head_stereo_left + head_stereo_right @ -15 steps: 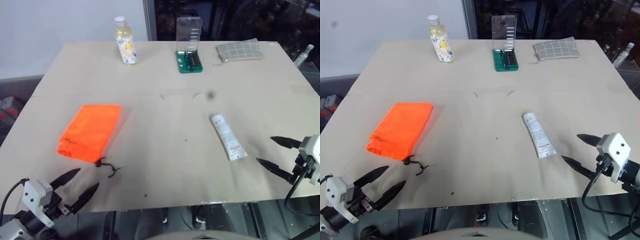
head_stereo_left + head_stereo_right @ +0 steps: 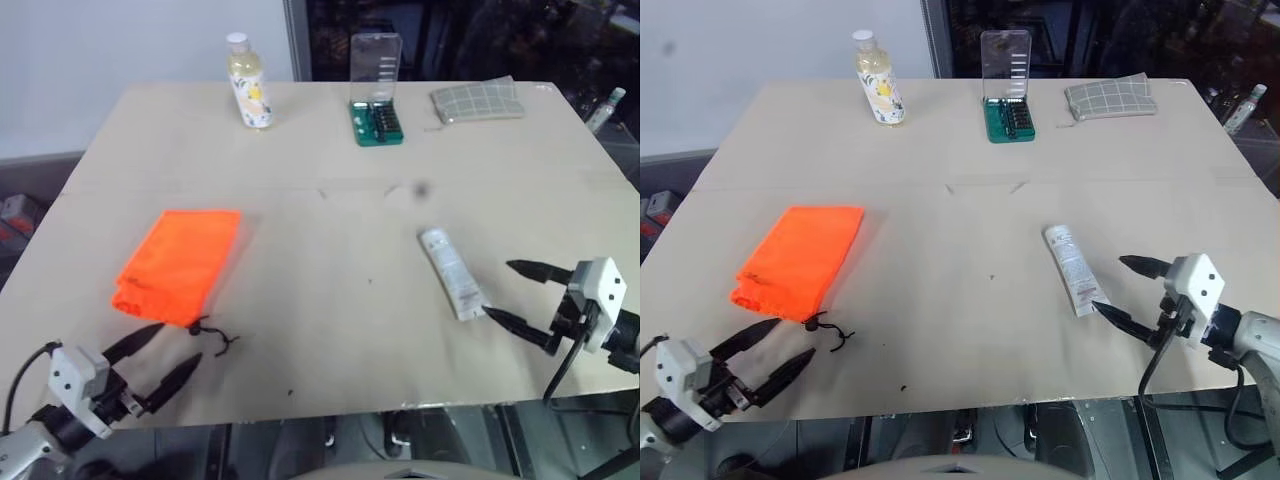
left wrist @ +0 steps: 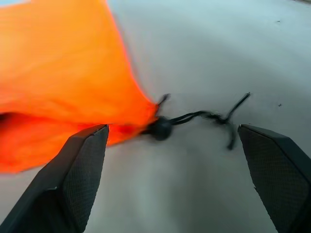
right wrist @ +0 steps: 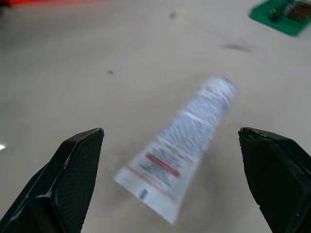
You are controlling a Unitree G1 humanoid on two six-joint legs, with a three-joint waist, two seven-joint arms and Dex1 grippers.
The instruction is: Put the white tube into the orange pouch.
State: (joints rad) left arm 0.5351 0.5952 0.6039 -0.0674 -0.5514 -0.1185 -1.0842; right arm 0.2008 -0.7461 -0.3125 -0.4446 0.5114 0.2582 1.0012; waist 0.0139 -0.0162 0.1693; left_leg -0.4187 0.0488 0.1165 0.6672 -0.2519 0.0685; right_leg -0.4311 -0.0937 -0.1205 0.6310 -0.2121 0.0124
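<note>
The right claw (image 2: 1122, 288) hangs just above the table (image 2: 960, 160) with its two black fingers spread wide and nothing between them. The white tube (image 2: 1072, 268) lies flat on the table right in front of this claw, its flat crimped end nearest the fingertips and its cap end pointing away; one fingertip sits just beside the crimped end, and I cannot tell whether it touches.

The left claw (image 2: 160, 358) is also spread wide and holds nothing. The orange pouch (image 2: 180, 262) lies flat just ahead of it, its open end toward the fingers, with the dark cord (image 3: 204, 117) and its knot trailing on the table between the fingertips.

Far beyond both claws, along the table's back edge, stand a bottle (image 2: 249, 82), a green bit set (image 2: 378, 122) and a checked cloth pouch (image 2: 478, 100).
</note>
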